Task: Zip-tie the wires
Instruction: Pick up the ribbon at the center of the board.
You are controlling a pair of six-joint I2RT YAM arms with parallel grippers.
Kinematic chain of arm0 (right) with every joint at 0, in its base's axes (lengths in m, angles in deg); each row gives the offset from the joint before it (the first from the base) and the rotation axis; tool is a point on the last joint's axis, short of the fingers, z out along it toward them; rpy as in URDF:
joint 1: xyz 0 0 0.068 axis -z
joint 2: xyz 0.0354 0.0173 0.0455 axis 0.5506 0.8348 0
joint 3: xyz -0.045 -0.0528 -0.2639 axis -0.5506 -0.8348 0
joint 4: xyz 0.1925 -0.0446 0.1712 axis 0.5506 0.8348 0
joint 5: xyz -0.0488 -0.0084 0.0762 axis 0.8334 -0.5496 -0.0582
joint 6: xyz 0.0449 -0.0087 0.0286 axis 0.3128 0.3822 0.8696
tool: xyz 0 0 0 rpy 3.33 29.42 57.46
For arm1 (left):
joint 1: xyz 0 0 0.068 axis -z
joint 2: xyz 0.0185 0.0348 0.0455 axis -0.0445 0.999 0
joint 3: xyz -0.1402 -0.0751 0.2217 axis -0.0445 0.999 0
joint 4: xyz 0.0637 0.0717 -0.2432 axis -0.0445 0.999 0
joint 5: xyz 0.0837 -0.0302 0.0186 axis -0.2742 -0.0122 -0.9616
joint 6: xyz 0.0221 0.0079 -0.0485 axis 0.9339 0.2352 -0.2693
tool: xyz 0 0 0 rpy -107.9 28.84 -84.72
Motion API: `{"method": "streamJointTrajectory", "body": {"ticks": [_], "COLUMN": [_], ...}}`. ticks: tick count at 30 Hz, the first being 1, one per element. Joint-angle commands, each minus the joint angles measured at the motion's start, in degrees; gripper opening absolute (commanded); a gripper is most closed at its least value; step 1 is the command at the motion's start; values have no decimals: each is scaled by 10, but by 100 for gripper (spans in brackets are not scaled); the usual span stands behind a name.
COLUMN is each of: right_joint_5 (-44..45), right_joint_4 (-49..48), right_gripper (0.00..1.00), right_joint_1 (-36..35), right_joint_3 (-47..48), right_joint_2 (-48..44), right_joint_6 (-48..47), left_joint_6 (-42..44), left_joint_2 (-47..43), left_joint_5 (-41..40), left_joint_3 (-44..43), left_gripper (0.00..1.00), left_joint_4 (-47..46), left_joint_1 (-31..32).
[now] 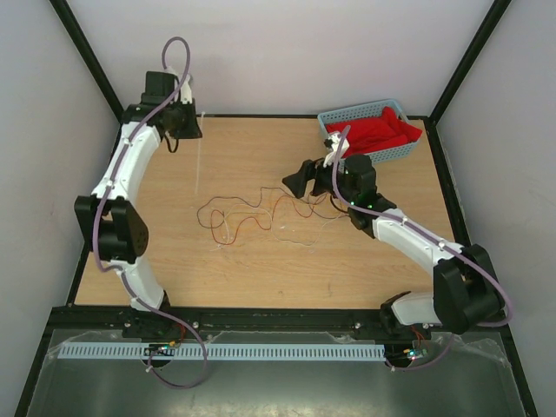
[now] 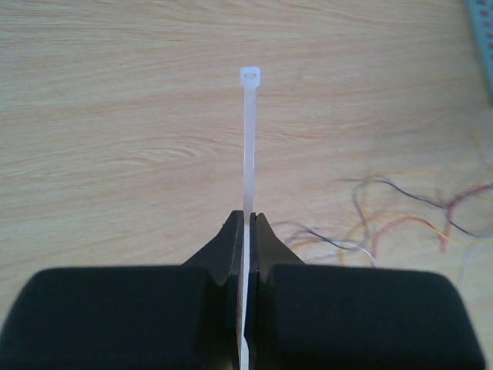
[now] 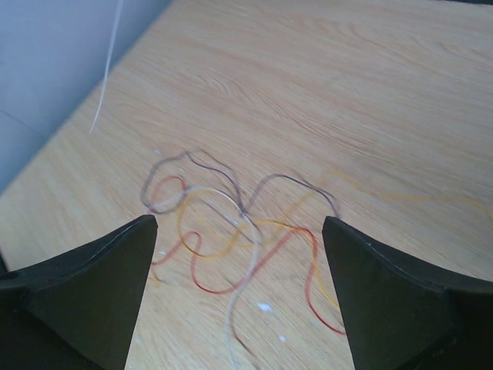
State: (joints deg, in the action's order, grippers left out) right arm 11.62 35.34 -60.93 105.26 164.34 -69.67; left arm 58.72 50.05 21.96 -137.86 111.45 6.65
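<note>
Top external view shows a wooden table [image 1: 261, 278] with two robot arms on it. The wires [image 1: 261, 211] lie loose on the table, a bit left of the middle of the frame. They are very thin strands, red, orange and dark, all curled and mixed up together. The left gripper [image 2: 248, 223] is up high at the upper left of this view, near the far left corner of the table and well apart from the wires. In the left wrist view its two black fingers are pressed together, pinching a white zip tie [image 2: 248, 146]. The zip tie sticks out straight from the fingers toward the top of the frame, and its small square head is at the far end. The zip tie is over bare wood there. Some of the wires show at the lower right of that view, off to the side of the fingers. The right gripper [image 3: 239, 222] hangs over the right end of the wires, just right of the middle in the top view. In the right wrist view its two black fingers are spread wide apart and nothing is between them. The wires lie on the wood below, in the gap between the two fingers and a little past them. The fingers do not touch the wires. The zip tie also shows as a thin white line at the upper left of the right wrist view. At the upper right of the top view a blue basket [image 1: 334, 117] sits in the far right corner of the table, with a red cloth [image 1: 382, 130] inside it.
</note>
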Motion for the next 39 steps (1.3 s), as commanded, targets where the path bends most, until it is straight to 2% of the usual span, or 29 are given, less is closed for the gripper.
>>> {"method": "streamJointTrajectory", "body": {"ticks": [1, 7, 13, 18, 26, 29, 37, 39], "right_joint_5": [-40, -22, -4, 6, -2, -3, -8, -4], "right_joint_4": [-124, -158, -143, -156, -169, -169, -179, -181], "right_gripper": [99, 99, 98, 93, 80, 66, 3, 0], "right_joint_1": [-30, -93, -120, -129, -148, -153, -153, -153], "right_joint_3": [6, 62, 119, 131, 164, 174, 150, 136], "right_joint_2": [27, 84, 137, 167, 211, 223, 215, 203], "right_joint_6": [66, 88, 94, 105, 113, 115, 116, 114], "left_joint_6": [-48, -93, -153, -154, -163, -166, -172, -176], "left_joint_2": [-79, -155, -226, -253, -284, -293, -305, -309], "left_joint_5": [33, 10, 23, 2, -5, -9, -15, -13], "left_joint_3": [74, 172, 290, 309, 339, 350, 364, 374], "left_gripper": [0, 0, 0, 0, 0, 0, 0, 3], "left_joint_4": [-57, -114, -216, -211, -217, -221, -226, -236], "left_joint_1": [39, 112, 144, 165, 186, 189, 191, 191]}}
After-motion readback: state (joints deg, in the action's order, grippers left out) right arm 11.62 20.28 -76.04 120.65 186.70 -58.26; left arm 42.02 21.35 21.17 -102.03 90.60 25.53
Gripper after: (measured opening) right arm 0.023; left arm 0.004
